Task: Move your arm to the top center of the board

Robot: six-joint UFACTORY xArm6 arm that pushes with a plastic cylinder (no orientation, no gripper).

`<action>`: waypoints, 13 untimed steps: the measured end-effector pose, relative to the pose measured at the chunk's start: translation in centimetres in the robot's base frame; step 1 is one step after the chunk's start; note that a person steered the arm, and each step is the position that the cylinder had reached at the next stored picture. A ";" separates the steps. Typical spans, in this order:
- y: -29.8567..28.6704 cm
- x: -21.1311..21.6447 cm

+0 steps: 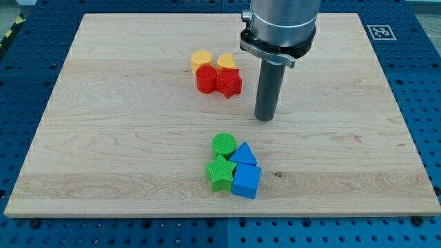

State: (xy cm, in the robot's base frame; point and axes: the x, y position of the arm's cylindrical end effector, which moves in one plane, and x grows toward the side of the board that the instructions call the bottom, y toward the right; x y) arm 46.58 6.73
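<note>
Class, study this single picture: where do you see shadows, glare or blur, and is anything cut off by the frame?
In the camera view, lighting is soft and even: short faint shadows lie under the red blocks and the blue cube; my tip casts little shadow. The arm's metal collar shows mild glare and is cropped by the view's top. The board is sharp, without blur.

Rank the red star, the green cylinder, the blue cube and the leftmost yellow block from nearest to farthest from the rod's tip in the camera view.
Measured from my tip:
1. Red star, toward the view's upper left.
2. Green cylinder, toward the view's lower left; close to the star's distance, so this pair is hard to call.
3. Blue cube, toward the view's bottom.
4. Yellow block, farthest, at the upper left.
</note>
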 end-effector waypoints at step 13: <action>0.0 -6.7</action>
State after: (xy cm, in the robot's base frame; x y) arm 39.88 6.73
